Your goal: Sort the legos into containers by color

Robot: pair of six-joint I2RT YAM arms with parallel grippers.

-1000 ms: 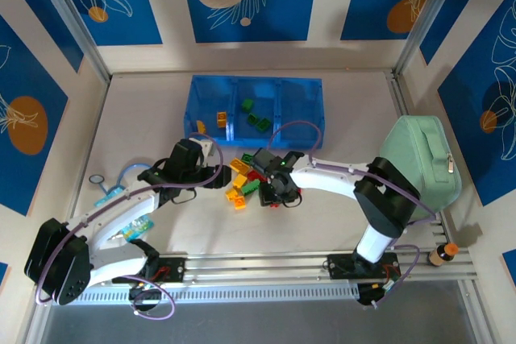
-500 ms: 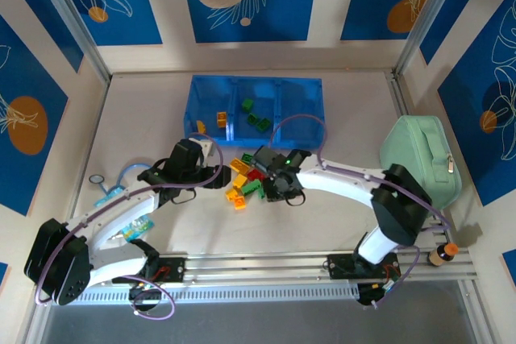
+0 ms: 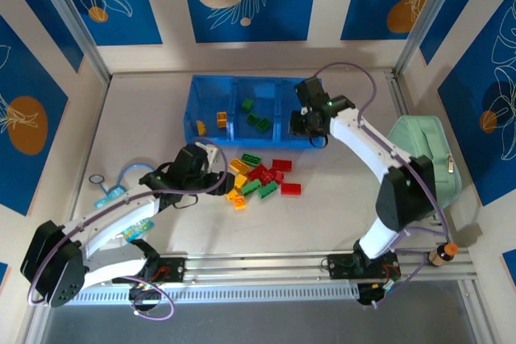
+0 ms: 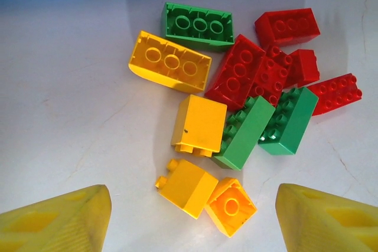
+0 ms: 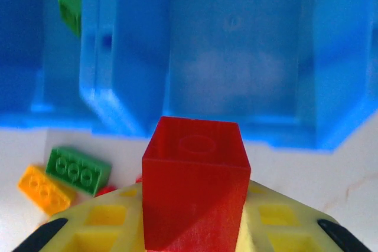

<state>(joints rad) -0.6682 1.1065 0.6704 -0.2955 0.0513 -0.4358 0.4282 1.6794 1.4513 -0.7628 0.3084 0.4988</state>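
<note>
Carrying 1 red brick [image 5: 195,187], the right tool [image 3: 309,122] stays out of the pile, clamped on it above the right compartment [image 3: 284,102]; next: move inward, release. Left tool [image 3: 211,175], jaws apart, hovers over loose legos [image 4: 236,104] on the tabletop [image 3: 145,118].

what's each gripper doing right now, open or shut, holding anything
left gripper: open, empty, above the loose legos.
right gripper: shut on a red lego, by the blue tray.
</note>
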